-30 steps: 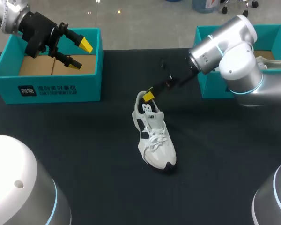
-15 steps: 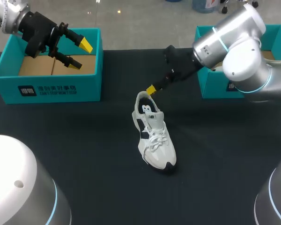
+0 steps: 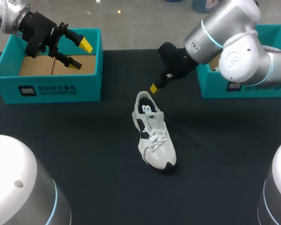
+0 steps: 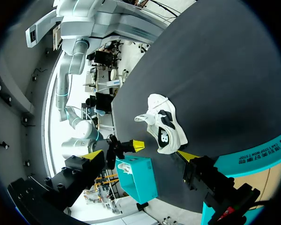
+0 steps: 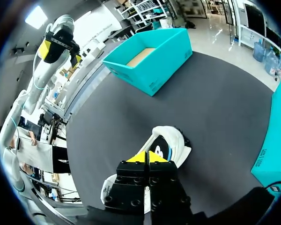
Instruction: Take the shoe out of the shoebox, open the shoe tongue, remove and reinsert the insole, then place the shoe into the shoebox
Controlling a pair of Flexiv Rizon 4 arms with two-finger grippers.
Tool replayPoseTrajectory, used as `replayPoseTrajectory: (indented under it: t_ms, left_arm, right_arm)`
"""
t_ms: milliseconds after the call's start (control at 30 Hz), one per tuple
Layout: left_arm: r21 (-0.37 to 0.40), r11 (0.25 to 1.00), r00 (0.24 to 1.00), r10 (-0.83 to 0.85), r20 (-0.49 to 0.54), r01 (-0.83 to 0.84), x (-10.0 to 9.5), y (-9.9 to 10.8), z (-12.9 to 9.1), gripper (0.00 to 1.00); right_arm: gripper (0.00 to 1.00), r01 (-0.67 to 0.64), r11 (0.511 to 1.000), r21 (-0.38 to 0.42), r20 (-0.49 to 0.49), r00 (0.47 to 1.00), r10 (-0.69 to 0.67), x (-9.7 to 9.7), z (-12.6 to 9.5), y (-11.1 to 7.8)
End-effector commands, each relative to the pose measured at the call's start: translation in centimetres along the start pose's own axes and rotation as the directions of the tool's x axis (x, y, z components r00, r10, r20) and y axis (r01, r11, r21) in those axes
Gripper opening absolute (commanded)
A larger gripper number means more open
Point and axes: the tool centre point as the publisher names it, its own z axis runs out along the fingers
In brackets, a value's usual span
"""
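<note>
Standing upright on the black tabletop (image 3: pixel 84 140), the white lace-up trainer with dark side panels (image 3: pixel 153 136) is already out of its box, heel away from the robot. It sits in open space, probably so both arms can reach it.

The right gripper (image 3: pixel 153 88) hangs just behind and above the heel collar without touching it. Its yellow tips are pressed together on nothing, a narrow wedge that I judge suited to slipping under the tongue.

Well to the trainer's left, the left gripper (image 3: pixel 82 55) waits spread wide over an open teal cardboard shoebox (image 3: pixel 51 89). A second teal shoebox (image 3: pixel 210 86) lies to the trainer's right.
</note>
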Motion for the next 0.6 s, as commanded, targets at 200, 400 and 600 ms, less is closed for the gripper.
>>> replayPoseTrajectory:
  t_ms: [200, 400, 600]
  left_arm:
    - [0.001, 1.000, 1.000, 0.001, -0.003, 0.000, 0.0, 0.0, 0.0, 1.00]
    - [0.001, 1.000, 1.000, 0.001, -0.003, 0.000, 0.0, 0.0, 0.0, 1.00]
    - [0.001, 1.000, 1.000, 0.001, -0.003, 0.000, 0.0, 0.0, 0.0, 1.00]
  right_arm:
    - [0.00, -0.088, 0.991, 0.105, 0.238, 0.969, 0.061, 0.5, 1.2, 0.2]
    - [0.00, -0.195, 0.969, 0.149, 0.422, 0.899, 0.116, 0.9, 2.6, -0.4]
    - [0.00, -0.233, 0.960, 0.153, 0.450, 0.882, 0.142, 0.6, 2.9, -1.1]
